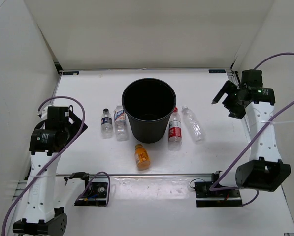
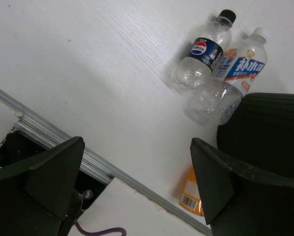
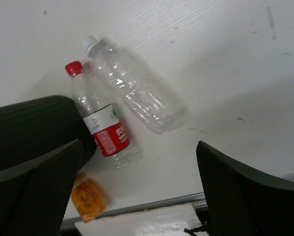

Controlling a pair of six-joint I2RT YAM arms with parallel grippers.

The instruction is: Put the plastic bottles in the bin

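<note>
I'm seeing bright, even light flooding the white worktop (image 1: 87, 88); the clear bottle (image 3: 132, 91) is casting a soft shadow, the bin (image 1: 149, 132) showing near black.

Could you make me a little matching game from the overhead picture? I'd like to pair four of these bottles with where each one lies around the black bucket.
Things:
1. dark-label bottle
2. red-capped bottle
3. orange bottle
4. plain clear bottle

Places, relative to the bin:
A. alone, below the bin in the overhead view
B. farthest out on the right
C. farthest out on the left
D. right next to the bin, on its right side

Pairs: 1-C, 2-D, 3-A, 4-B
</note>
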